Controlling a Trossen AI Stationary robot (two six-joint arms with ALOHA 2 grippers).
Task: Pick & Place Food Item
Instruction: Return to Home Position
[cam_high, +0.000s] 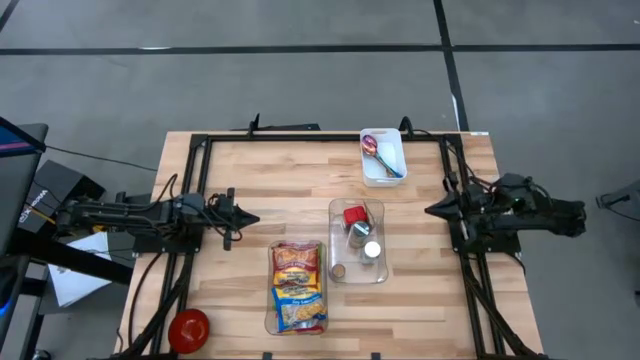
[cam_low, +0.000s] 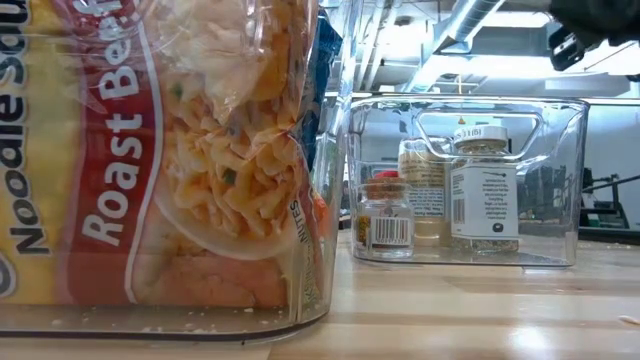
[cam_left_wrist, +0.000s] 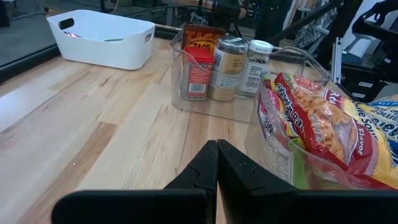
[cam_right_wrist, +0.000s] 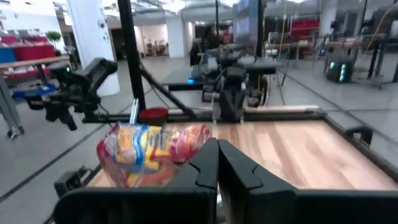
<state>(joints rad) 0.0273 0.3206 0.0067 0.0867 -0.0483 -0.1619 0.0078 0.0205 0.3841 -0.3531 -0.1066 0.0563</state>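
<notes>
Noodle soup packets (cam_high: 298, 285) lie in a clear bin (cam_high: 270, 322) at the table's near middle; they fill the low view's left (cam_low: 150, 150). A second clear bin (cam_high: 336, 212) beside it holds spice jars (cam_high: 358, 230). A red round item (cam_high: 188, 328) rests on the table's near left corner. My left gripper (cam_high: 252, 217) hovers shut, left of the bins, pointing toward them (cam_left_wrist: 217, 149). My right gripper (cam_high: 430, 210) hangs shut at the table's right, pointing left and level (cam_right_wrist: 217, 146). Neither holds anything.
A white tub (cam_high: 383, 157) with utensils stands at the far middle. A black frame (cam_high: 200, 140) runs around the table's edges. Bare wood lies between my left gripper and the bins, and right of the spice bin (cam_high: 420, 260).
</notes>
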